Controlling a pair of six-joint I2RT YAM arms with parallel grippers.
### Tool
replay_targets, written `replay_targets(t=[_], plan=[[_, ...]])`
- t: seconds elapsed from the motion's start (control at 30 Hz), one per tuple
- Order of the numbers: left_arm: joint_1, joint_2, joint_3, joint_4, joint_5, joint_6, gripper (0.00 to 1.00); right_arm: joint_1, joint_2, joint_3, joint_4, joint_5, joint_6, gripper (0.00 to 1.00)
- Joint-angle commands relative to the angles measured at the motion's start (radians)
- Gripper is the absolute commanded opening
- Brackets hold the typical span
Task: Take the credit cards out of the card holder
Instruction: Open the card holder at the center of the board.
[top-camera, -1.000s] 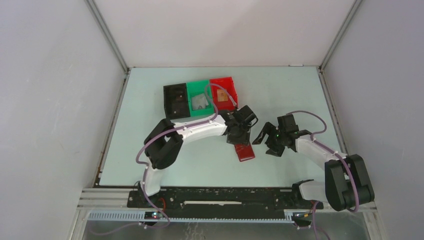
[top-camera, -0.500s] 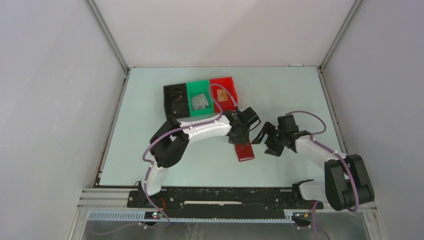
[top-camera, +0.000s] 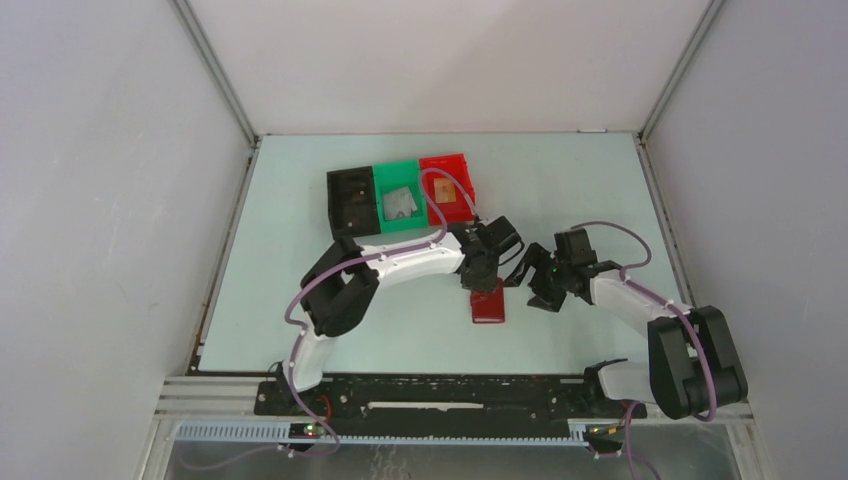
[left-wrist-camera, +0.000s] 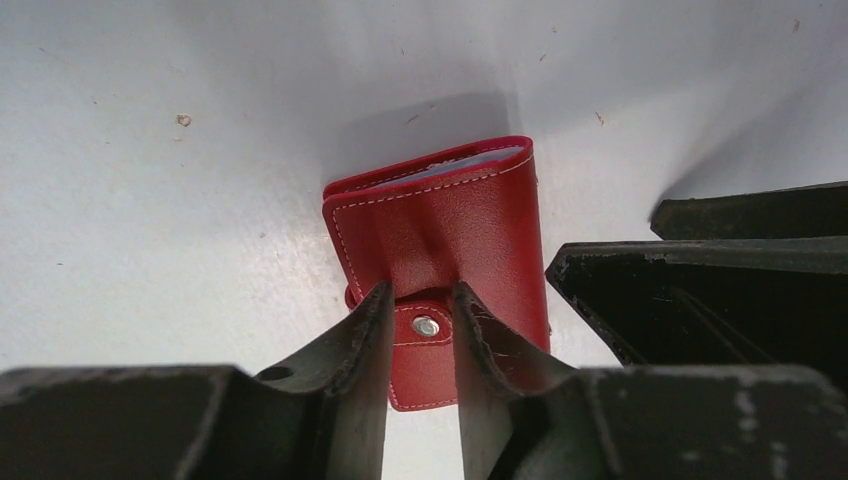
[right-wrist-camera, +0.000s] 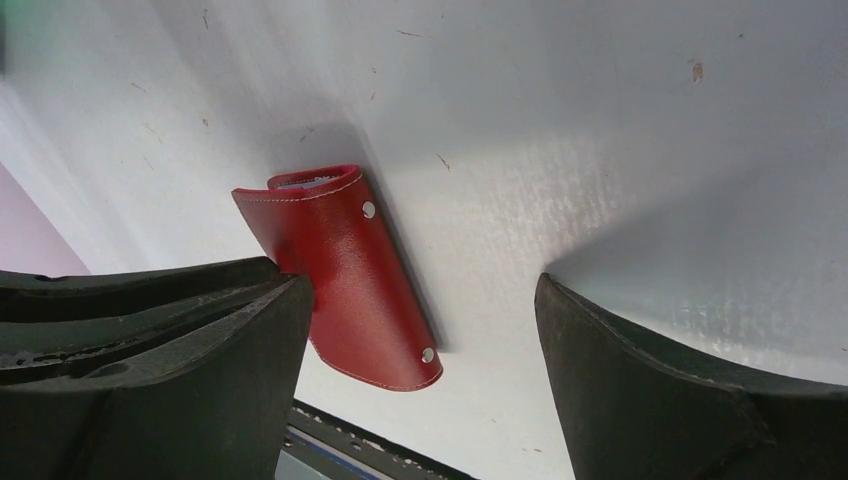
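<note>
The dark-red card holder (top-camera: 488, 303) lies just below my left gripper (top-camera: 483, 272). In the left wrist view the gripper (left-wrist-camera: 420, 297) is part open over the card holder (left-wrist-camera: 440, 215), its fingers on either side of its snap strap tab (left-wrist-camera: 425, 326). A light blue card edge (left-wrist-camera: 470, 163) peeks from the holder's far end. My right gripper (top-camera: 527, 279) is open and empty just right of the holder. In the right wrist view the holder (right-wrist-camera: 345, 285) lies beside the gripper's left finger. A grey card (top-camera: 399, 203) lies in the green bin and a tan card (top-camera: 447, 193) in the red bin.
Black (top-camera: 351, 201), green (top-camera: 398, 185) and red (top-camera: 459, 164) bins stand in a row behind the arms. The right gripper's finger (left-wrist-camera: 700, 290) shows close beside the holder in the left wrist view. The table's front rail (top-camera: 450, 392) is near.
The left gripper has closed further and the card holder has swung from tilted to nearly straight. The right gripper has moved slightly left toward it.
</note>
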Motion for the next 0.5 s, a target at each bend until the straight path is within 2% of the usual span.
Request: replay_targets(t=[0.0,0.07,0.23,0.27,0.37,0.47], plan=[[-0.007,-0.01,0.021,-0.018,-0.007,-0.011,0.29,0.003,0.001,-0.028,-0.031,0.036,-0.002,0.92],[-0.006,-0.01,0.015,-0.019,-0.002,-0.011,0.25,0.003,-0.007,-0.028,-0.036,0.037,0.0,0.92],[-0.006,-0.024,-0.006,-0.018,-0.001,-0.01,0.26,0.004,-0.037,-0.035,-0.046,0.031,0.008,0.93],[-0.006,-0.028,-0.007,-0.02,-0.001,-0.007,0.28,0.005,-0.044,-0.039,-0.048,0.03,0.011,0.94],[-0.006,-0.045,-0.017,-0.023,-0.001,-0.001,0.46,0.008,-0.067,-0.055,-0.051,0.031,0.019,0.94],[-0.006,-0.063,-0.04,-0.014,0.003,0.002,0.5,0.008,-0.079,-0.071,-0.049,0.036,0.024,0.94]])
